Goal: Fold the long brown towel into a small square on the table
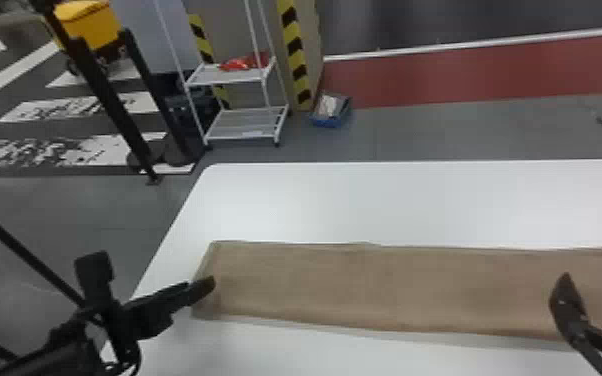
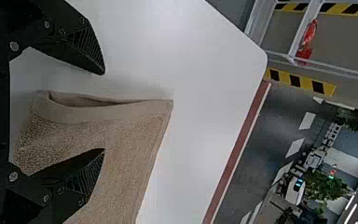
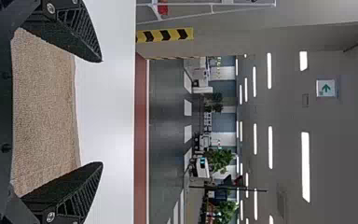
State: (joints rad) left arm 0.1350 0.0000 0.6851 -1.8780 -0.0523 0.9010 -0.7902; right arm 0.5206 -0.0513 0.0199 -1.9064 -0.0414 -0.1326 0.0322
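Left claw (image 1: 209, 284) spread at hemmed end of nubby, oblong brown towel (image 1: 390, 287); right claw (image 1: 565, 287) spread over it; smooth table (image 1: 390, 200).

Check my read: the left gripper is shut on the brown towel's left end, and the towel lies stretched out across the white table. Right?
Not quite: the left gripper is at that end but isn't shut on the brown towel; the left wrist view shows its fingers wide apart. The rest holds: the towel lies stretched out across the white table.

A long brown towel (image 1: 390, 287) lies across the white table (image 1: 365, 200).
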